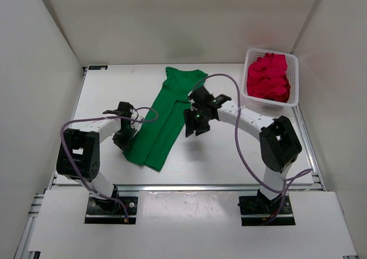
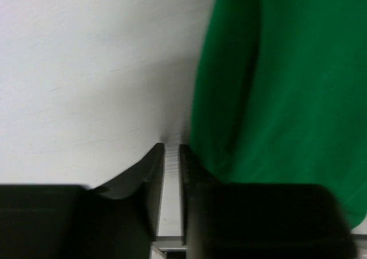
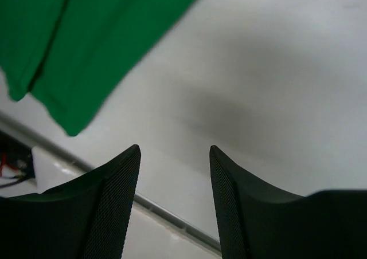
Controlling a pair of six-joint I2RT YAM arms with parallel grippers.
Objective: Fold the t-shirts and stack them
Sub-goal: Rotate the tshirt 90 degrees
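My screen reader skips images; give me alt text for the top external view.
A green t-shirt, folded into a long strip, lies diagonally on the table, the left gripper at its near left edge, the right gripper beside its right edge. Red shirts fill a white basket far right.

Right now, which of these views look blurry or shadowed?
Top external: sharp, evenly lit, green t-shirt crisp. Left wrist: shirt edge soft, left fingers dark. Right wrist: shirt blurred, grey shadow on table, right fingers show crisp texture.
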